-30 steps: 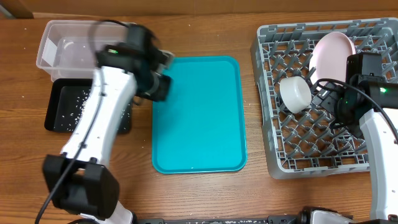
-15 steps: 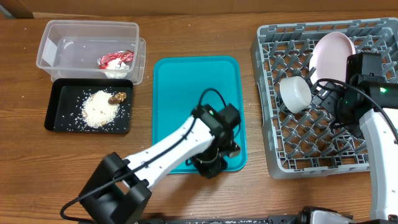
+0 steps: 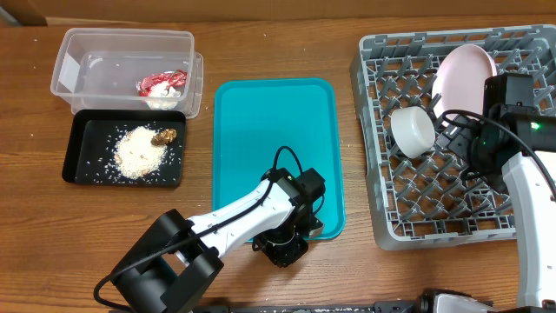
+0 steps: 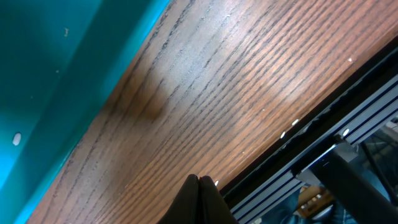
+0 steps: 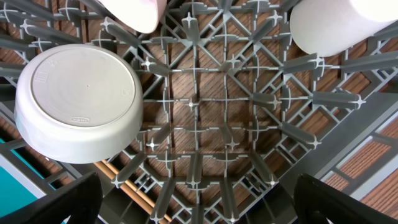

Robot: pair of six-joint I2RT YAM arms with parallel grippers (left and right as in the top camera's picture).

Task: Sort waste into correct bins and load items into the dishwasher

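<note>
Grey dish rack (image 5: 205, 124) fills the view beneath the right gripper (image 5: 199, 210), whose jaws stand wide apart and empty. Teal tray (image 4: 50, 74) lies up-left of the left gripper (image 4: 200, 198), its jaws seemingly pinched together over bare wooden table (image 4: 217, 93). Far from both jaws stands the clear tub (image 3: 78, 61). An upturned bowl (image 5: 78, 102) sits ahead-left of the right jaws. Inside the tub lies the wrapper (image 3: 161, 83).

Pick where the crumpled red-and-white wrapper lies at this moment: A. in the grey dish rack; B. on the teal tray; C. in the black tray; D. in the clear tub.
D: the wrapper sits inside the clear tub, while the black tray beside it holds the rice grains and the brown lump.
</note>
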